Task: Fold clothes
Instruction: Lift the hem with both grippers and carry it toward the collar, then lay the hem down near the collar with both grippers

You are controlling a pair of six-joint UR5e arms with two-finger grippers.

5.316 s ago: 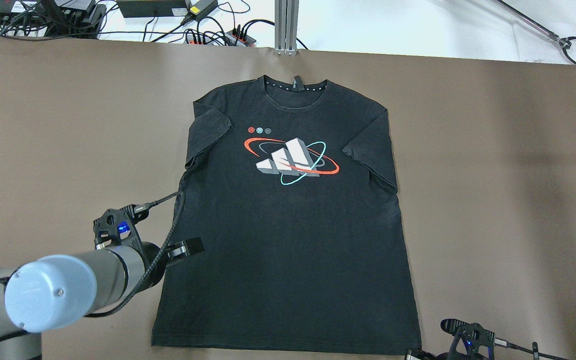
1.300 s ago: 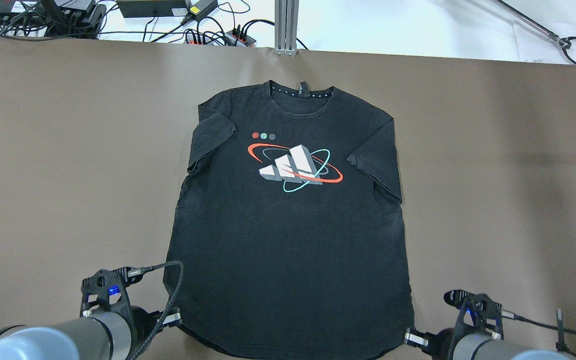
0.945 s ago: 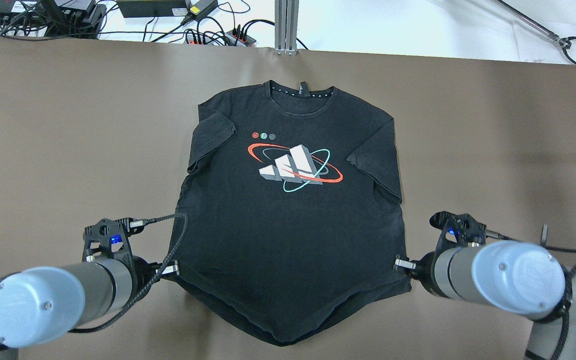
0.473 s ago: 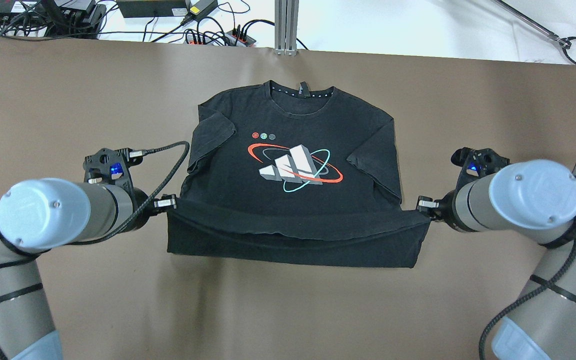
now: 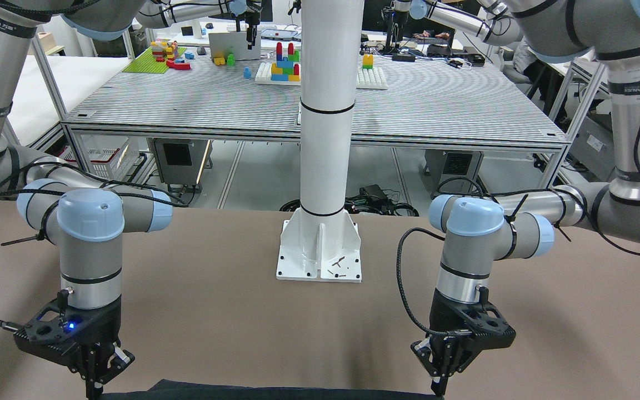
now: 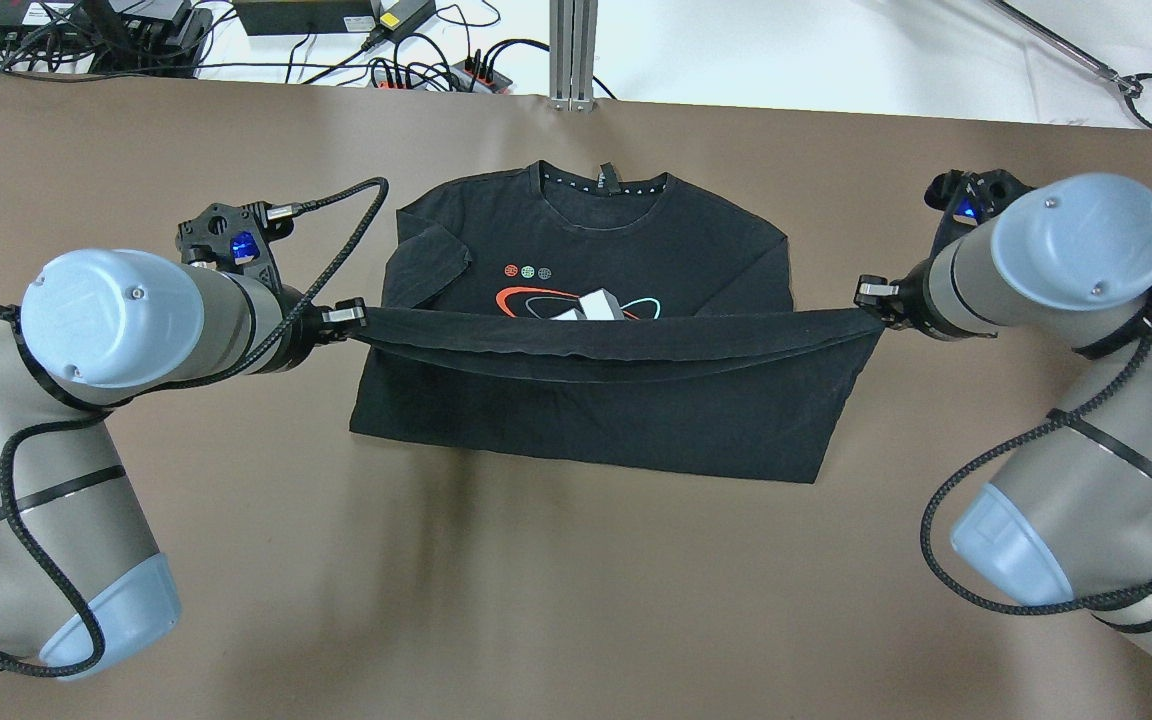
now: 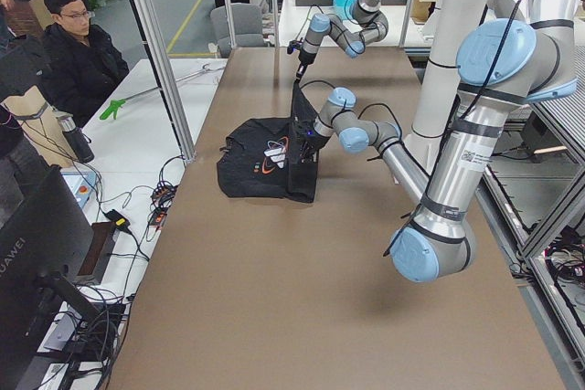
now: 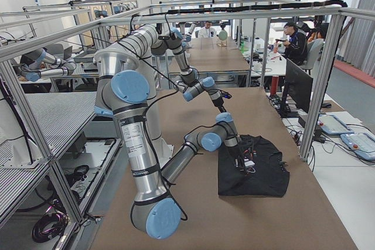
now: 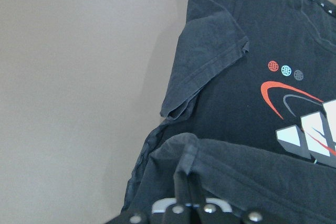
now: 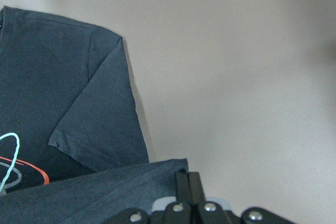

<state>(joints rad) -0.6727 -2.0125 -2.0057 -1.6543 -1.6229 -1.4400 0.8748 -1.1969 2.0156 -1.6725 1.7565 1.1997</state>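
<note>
Cloth count: one black T-shirt (image 6: 586, 400), lying on the brown worktop (image 6: 536, 580) with its collar (image 6: 601, 188) towards the far edge; its lower half is lifted and doubled back towards the chest, so the part nearest my base lies in two layers with the fold on the near side; the raised hem hangs as a stretched band between my two grippers, sagging a little in the middle, and in the overhead view it hides the lower part of the one printed logo (image 6: 591, 303). My left gripper (image 6: 348, 316) has its jaws pressed together on one bottom corner of the hem, the fabric pinched between them with no gap showing in the left wrist view; my right gripper (image 6: 871, 293) has its jaws closed in the same way on the other bottom corner, the cloth's edge ending just at the fingers (image 10: 193, 187). Both grippers hang above the worktop, one at each side of the shirt, about level with the sleeves; two short sleeves show, the left-side sleeve (image 9: 205, 72) under my left wrist camera and the right-side sleeve (image 10: 100, 114) under my right one, both flat on the worktop. Three small round marks (image 9: 286, 70) sit in a row just above the logo; one white pillar (image 5: 325, 139) stands bolted to the worktop between my two arms, well apart from the shirt.
</note>
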